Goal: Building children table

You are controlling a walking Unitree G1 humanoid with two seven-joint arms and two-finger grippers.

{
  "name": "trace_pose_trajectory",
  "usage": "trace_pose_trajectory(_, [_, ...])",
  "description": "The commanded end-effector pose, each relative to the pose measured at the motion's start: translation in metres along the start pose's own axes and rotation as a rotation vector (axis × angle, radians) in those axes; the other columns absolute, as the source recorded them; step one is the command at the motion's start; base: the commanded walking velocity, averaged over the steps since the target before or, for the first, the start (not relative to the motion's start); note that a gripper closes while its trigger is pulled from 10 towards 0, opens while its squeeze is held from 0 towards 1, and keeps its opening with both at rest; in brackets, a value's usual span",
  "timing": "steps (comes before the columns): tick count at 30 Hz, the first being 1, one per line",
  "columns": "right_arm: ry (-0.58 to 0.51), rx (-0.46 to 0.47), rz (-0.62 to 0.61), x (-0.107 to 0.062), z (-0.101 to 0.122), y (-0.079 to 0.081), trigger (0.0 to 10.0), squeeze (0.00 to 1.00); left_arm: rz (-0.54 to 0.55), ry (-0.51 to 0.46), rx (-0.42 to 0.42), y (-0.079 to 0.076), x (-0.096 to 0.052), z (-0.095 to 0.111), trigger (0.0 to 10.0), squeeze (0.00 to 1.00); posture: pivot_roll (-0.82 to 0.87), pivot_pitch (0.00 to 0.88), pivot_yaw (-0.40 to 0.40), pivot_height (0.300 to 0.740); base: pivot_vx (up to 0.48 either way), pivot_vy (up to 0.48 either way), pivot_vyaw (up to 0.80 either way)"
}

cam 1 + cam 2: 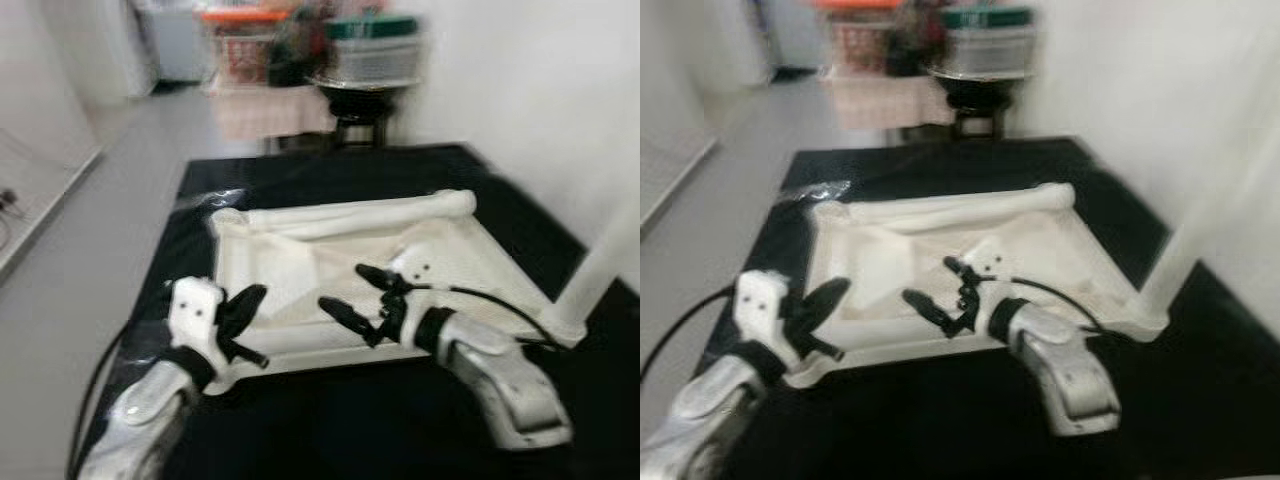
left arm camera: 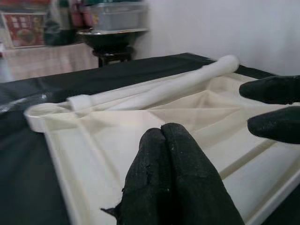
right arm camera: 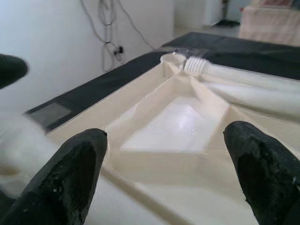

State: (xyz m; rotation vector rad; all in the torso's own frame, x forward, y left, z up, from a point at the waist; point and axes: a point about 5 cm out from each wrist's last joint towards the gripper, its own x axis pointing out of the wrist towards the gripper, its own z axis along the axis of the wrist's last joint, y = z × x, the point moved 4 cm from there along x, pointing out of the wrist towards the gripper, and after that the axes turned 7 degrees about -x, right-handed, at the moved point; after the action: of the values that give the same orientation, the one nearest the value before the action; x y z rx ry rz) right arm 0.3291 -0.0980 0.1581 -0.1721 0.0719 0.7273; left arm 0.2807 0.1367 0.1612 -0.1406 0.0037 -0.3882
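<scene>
The cream tabletop [image 1: 300,262] lies upside down on a black mat [image 1: 330,420]. One white leg [image 1: 400,208] lies along its far rim, its threaded end [image 3: 196,65] next to a corner socket. A second white leg [image 1: 600,270] stands upright at the right corner. My left gripper [image 1: 250,305] sits at the near left corner of the tabletop, its fingers [image 2: 164,154] pressed together and shut. Over the near middle of the tabletop, my right gripper [image 1: 342,287] hangs open, with nothing between its fingers [image 3: 79,164].
The black mat spreads wide around the tabletop, with grey floor [image 1: 90,250] to its left. A white wall [image 1: 540,90] runs along the right. At the back stand a black stool [image 1: 355,110] and stacked storage boxes [image 1: 250,45]. A clear plastic wrap [image 1: 212,196] lies near the far left corner.
</scene>
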Motion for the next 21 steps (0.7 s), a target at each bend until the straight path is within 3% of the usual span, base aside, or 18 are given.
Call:
trace_pose_trajectory(1, [-0.008, -0.031, -0.018, 0.006, 0.002, -0.002, 10.0, 0.00, -0.001, 0.044, -0.001, 0.001, -0.002, -0.006, 10.0, 0.00, -0.06, 0.000, -0.047, 0.740, 0.000, 0.000, 0.00])
trace_pose_trajectory(6, [-0.002, -0.044, -0.024, 0.008, 0.000, -0.003, 10.0, 0.00, 0.004, 0.061, -0.021, 0.000, -0.004, -0.005, 10.0, 0.00, -0.06, 0.000, -0.047, 0.740, 0.000, 0.000, 0.00])
trace_pose_trajectory(7, [0.003, -0.052, -0.029, 0.009, -0.002, -0.004, 10.0, 0.00, 0.010, 0.069, -0.039, 0.001, -0.005, -0.004, 10.0, 0.31, -0.06, 0.000, -0.047, 0.740, 0.000, 0.000, 0.00])
trace_pose_trajectory(8, [0.003, -0.052, -0.029, 0.009, -0.002, -0.004, 10.0, 0.00, 0.010, 0.069, -0.039, 0.001, -0.005, -0.004, 10.0, 0.31, -0.06, 0.000, -0.047, 0.740, 0.000, 0.000, 0.00])
trace_pose_trajectory(9, [0.012, -0.075, -0.047, 0.011, -0.004, -0.006, 10.0, 0.00, 0.030, 0.083, -0.076, 0.002, -0.007, -0.002, 10.0, 1.00, -0.06, 0.000, -0.047, 0.740, 0.000, 0.000, 0.00])
trace_pose_trajectory(13, [0.024, -0.088, -0.068, 0.012, -0.007, -0.010, 10.0, 0.00, 0.034, 0.111, -0.114, 0.000, -0.009, -0.002, 10.0, 1.00, -0.05, 0.000, -0.047, 0.740, 0.000, 0.000, 0.00])
trace_pose_trajectory(16, [0.048, -0.103, -0.106, 0.012, -0.012, -0.018, 10.0, 0.00, -0.017, 0.162, -0.248, -0.016, -0.015, 0.003, 10.0, 1.00, -0.05, 0.000, -0.046, 0.740, 0.000, 0.000, 0.00])
trace_pose_trajectory(21, [0.059, -0.113, -0.122, 0.012, -0.013, -0.022, 10.0, 0.00, -0.012, 0.198, -0.291, -0.013, -0.017, 0.005, 10.0, 1.00, -0.05, 0.000, -0.047, 0.740, 0.000, 0.000, 0.00])
